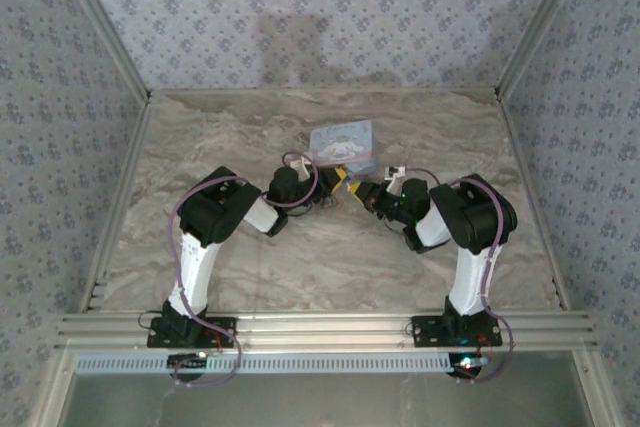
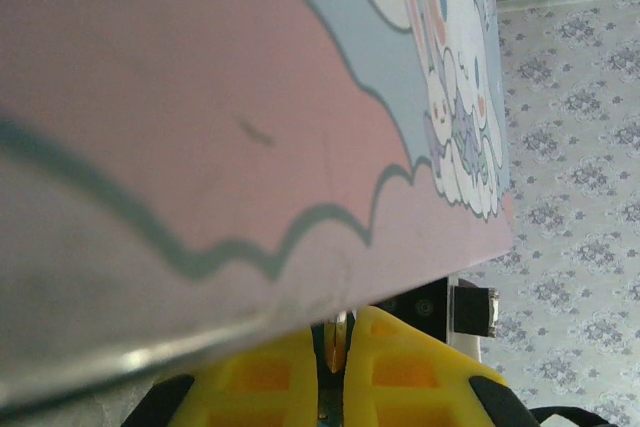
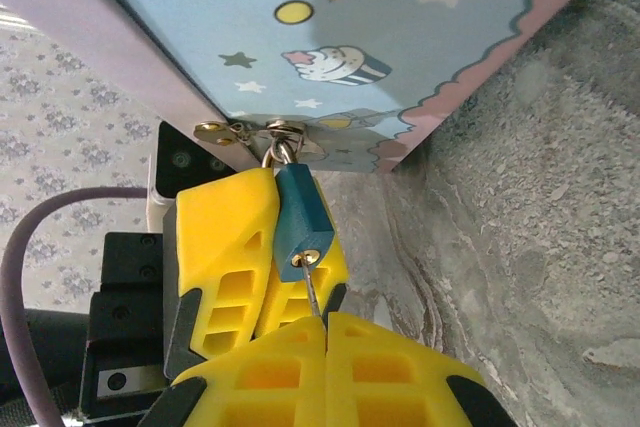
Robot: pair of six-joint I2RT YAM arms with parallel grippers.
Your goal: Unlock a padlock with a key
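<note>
A small teal padlock [image 3: 300, 222] hangs from the brass hasp [image 3: 270, 132] of the light-blue cartoon tin [image 3: 380, 37]. My left gripper [image 1: 335, 179] is shut on the padlock, and its yellow fingers [image 3: 225, 237] clamp the lock body from both sides. My right gripper [image 3: 326, 319] is shut on the key [image 3: 313, 287]. The key's thin metal shaft runs up into the brass keyhole at the padlock's lower end. In the left wrist view the tin's pink-edged lid [image 2: 250, 97] looms over the nearly closed fingers [image 2: 410, 367].
The tin [image 1: 343, 142] sits at the middle of the marble tabletop [image 1: 300, 257], just beyond both grippers. My right gripper [image 1: 362, 192] meets the left one head-on. Patterned walls enclose the table on three sides, and an aluminium rail [image 1: 320, 327] runs along the near edge.
</note>
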